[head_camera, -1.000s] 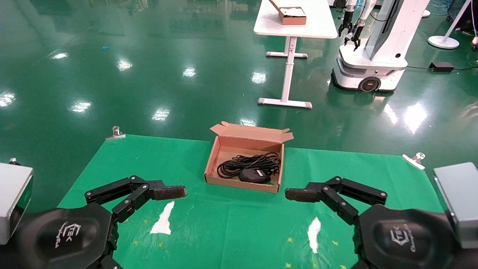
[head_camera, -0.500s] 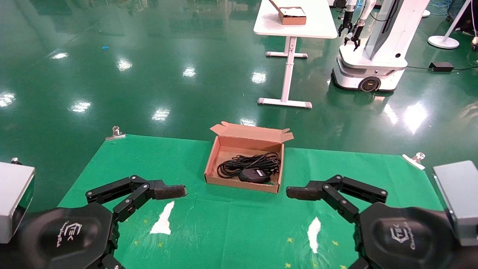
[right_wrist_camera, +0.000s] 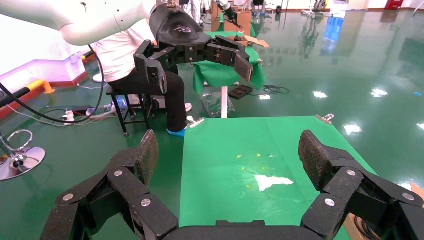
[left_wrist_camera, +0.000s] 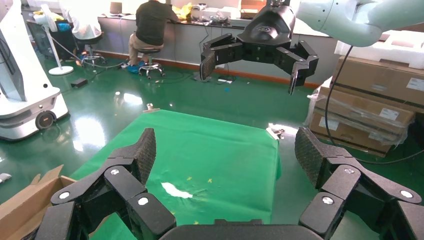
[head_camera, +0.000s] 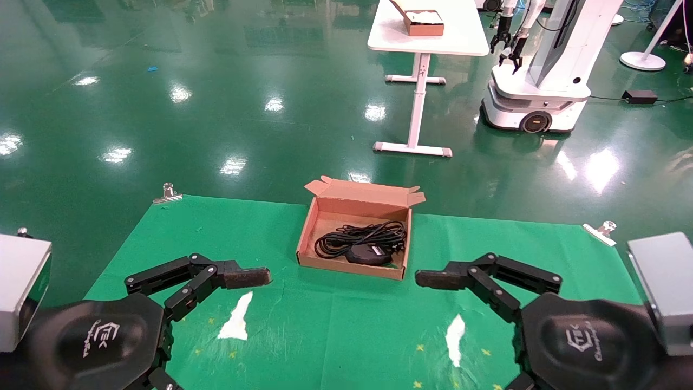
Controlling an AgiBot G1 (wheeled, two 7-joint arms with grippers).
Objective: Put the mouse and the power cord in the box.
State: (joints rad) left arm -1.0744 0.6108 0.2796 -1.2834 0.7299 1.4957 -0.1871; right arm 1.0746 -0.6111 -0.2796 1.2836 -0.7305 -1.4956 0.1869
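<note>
Box [head_camera: 308,238] sits open on the green cloth [head_camera: 189,233], at the middle of the cloth's far half, with its lid flap [head_camera: 364,192] standing up at the far edge. Cord [head_camera: 346,238] lies coiled inside the box, across its floor. Mouse [head_camera: 369,254] lies inside the box too, near the front wall, touching the cord's loops. The plug cannot be made out among the loops.

Left gripper [head_camera: 246,278] hovers above the near left part of the cloth, well apart from the box. The left wrist view shows its fingers [left_wrist_camera: 143,152] spread wide with nothing between them. Right gripper [head_camera: 436,279] hovers above the near right part of the cloth, near the box's front right corner but not touching it. The right wrist view shows its fingers [right_wrist_camera: 146,155] spread wide as well, holding nothing. Both grippers point inward, toward each other.

Two white torn patches [head_camera: 236,319] mark the cloth in front of the grippers. Metal clips [head_camera: 167,193] hold the cloth at its far corners. Beyond the cloth, a white table [head_camera: 427,32] carries a smaller brown box [head_camera: 423,21], and a second robot [head_camera: 541,70] stands beside it.
</note>
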